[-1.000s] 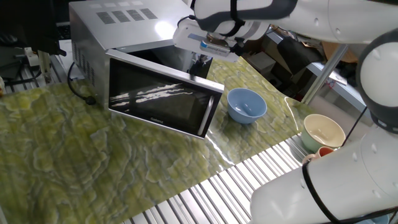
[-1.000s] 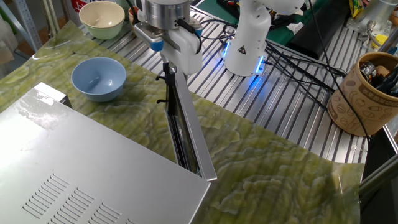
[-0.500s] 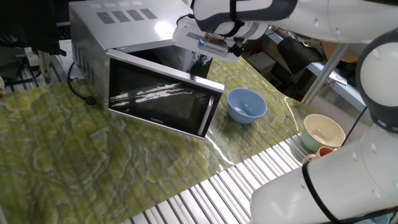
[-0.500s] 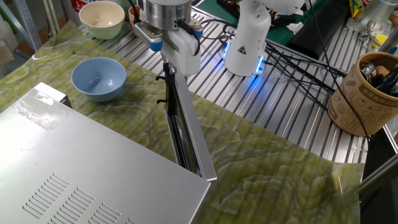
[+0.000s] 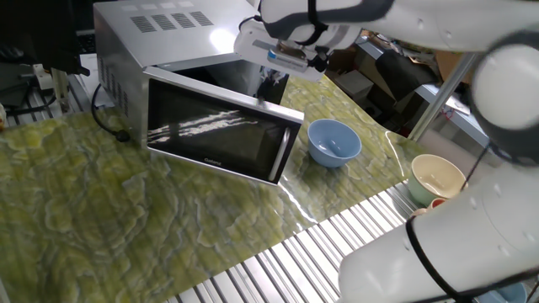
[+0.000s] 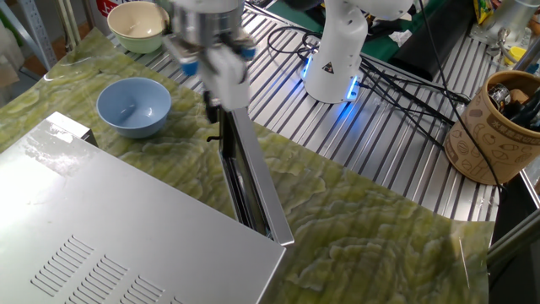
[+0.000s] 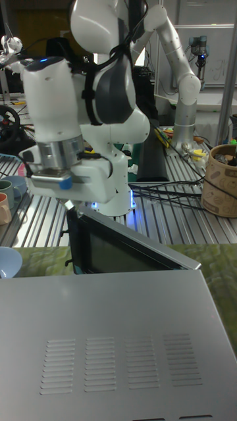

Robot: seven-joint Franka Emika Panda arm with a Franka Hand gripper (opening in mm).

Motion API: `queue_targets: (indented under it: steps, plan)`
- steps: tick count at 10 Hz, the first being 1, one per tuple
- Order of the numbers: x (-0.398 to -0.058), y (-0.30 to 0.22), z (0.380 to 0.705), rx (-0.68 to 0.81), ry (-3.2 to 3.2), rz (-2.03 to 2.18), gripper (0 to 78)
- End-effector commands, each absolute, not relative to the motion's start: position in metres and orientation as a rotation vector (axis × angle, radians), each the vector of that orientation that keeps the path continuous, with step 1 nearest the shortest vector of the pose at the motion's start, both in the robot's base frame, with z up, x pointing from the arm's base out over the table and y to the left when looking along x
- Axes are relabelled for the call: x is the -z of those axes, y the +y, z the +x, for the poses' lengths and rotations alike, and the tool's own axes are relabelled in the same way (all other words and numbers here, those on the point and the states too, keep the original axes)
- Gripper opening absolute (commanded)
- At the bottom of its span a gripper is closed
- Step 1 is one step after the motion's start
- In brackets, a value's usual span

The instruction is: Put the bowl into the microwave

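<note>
The light-blue bowl [image 5: 334, 141] sits upright on the green mat, right of the microwave; it also shows as the bowl [image 6: 133, 106] and, at the left edge, the bowl [image 7: 5, 262]. The silver microwave [image 5: 156, 46] has its dark glass door [image 5: 217, 137] swung partly open. My gripper [image 5: 271, 86] hangs just behind the door's free top edge, a hand's width from the bowl. In the other fixed view the gripper [image 6: 214, 108] is motion-blurred above the door's edge [image 6: 251, 181]. Its dark fingers stand close together; a grip does not show.
A cream bowl [image 5: 437, 178] with a red-orange object beside it stands on the slatted metal at the right. The arm's white base [image 6: 337, 59] with cables and a brown patterned cup [image 6: 494, 127] stand behind. The mat's edge runs past the bowl.
My gripper has shifted a little sideways toward the bowl's side, blurring in the other fixed view. Door and bowl have not moved.
</note>
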State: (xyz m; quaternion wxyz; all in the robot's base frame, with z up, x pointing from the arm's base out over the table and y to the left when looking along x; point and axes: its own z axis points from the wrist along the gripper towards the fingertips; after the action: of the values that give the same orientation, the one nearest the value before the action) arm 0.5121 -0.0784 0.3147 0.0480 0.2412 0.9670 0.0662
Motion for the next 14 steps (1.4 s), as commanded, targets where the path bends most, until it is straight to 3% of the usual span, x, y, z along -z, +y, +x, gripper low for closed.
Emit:
queue_targets:
  steps: [1,7,14]
  plan:
    - [-0.2908,-0.0924,0.5214,-0.047,2.965,0.715,1.1]
    - [-0.2908,-0.0924,0.5214,0.004,3.088,0.756,1.1]
    - [-0.2908,-0.0924,0.5214,-0.044,3.076,0.833,1.1]
